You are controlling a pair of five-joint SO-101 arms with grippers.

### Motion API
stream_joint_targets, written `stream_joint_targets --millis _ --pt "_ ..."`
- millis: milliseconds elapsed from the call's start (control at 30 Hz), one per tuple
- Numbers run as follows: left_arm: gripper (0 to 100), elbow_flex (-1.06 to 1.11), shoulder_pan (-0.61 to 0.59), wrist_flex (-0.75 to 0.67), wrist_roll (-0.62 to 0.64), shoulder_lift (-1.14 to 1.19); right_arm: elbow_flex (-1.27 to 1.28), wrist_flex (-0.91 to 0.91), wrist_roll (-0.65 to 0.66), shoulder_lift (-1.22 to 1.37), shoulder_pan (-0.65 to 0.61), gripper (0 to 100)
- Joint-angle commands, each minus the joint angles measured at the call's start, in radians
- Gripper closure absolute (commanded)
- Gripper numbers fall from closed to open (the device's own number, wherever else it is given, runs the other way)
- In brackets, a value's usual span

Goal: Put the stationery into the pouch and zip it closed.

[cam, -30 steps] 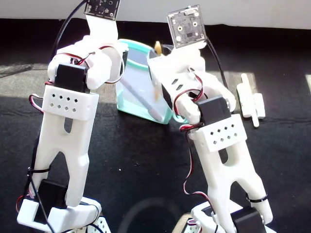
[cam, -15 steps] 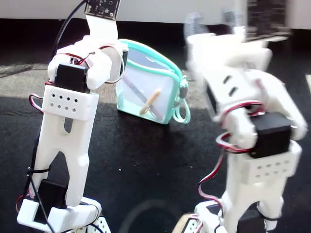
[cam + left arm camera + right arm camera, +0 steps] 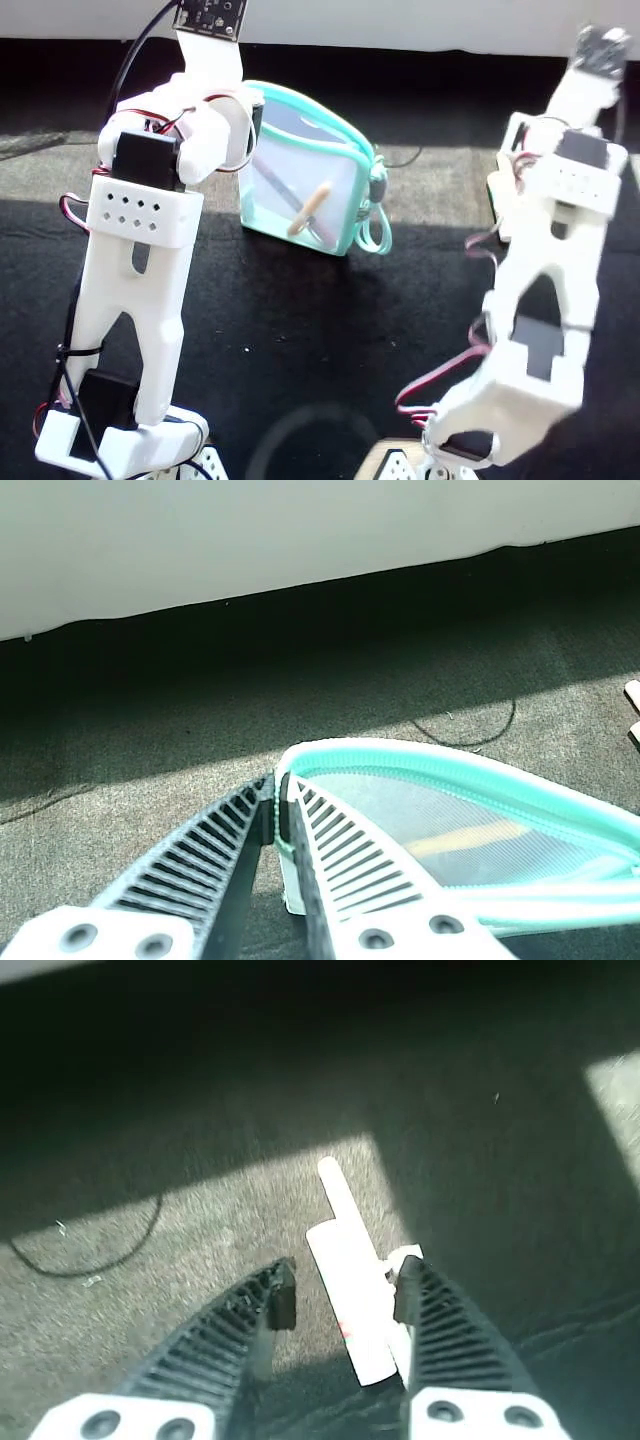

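Note:
A teal mesh pouch (image 3: 300, 180) stands open at the back of the table, with a grey pen (image 3: 285, 200) and a wooden stick (image 3: 310, 207) inside it. My left gripper (image 3: 256, 118) is shut on the pouch's zipper rim (image 3: 275, 800) and holds it up. Through the mesh (image 3: 450, 810) a yellowish item (image 3: 470, 835) shows. Off to the right, my right gripper (image 3: 345, 1292) hangs open low over the table. A white stationery piece (image 3: 343, 1255) lies between its fingers. In the high view the right arm (image 3: 560, 200) covers that spot.
A thin black wire loop (image 3: 90, 1250) lies on the dark mat (image 3: 300, 330) behind the pouch. The pouch's teal strap (image 3: 375, 238) hangs at its right side. A white wall (image 3: 200, 540) borders the table's far edge.
The right arm swung from above the pouch to the right, over the white piece. The wooden stick it held at the pouch mouth now lies inside the pouch. The left arm stayed put.

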Motion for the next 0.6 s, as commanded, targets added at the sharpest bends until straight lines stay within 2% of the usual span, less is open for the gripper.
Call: stream_joint_targets --millis 0,67,267,567 --pt "99 0.002 0.024 0.003 -0.008 -0.001 -0.122 -0.008 0.0 0.142 0.01 79.3" --pt "99 0.002 0.024 0.003 -0.008 -0.001 -0.189 0.038 0.008 0.217 -0.004 79.5" --pt "99 0.002 0.024 0.003 -0.008 0.001 -0.423 0.208 0.244 0.412 -0.054 92.9" --pt "99 0.002 0.024 0.0 -0.008 0.007 -0.768 0.414 0.252 0.598 -0.03 81.0"
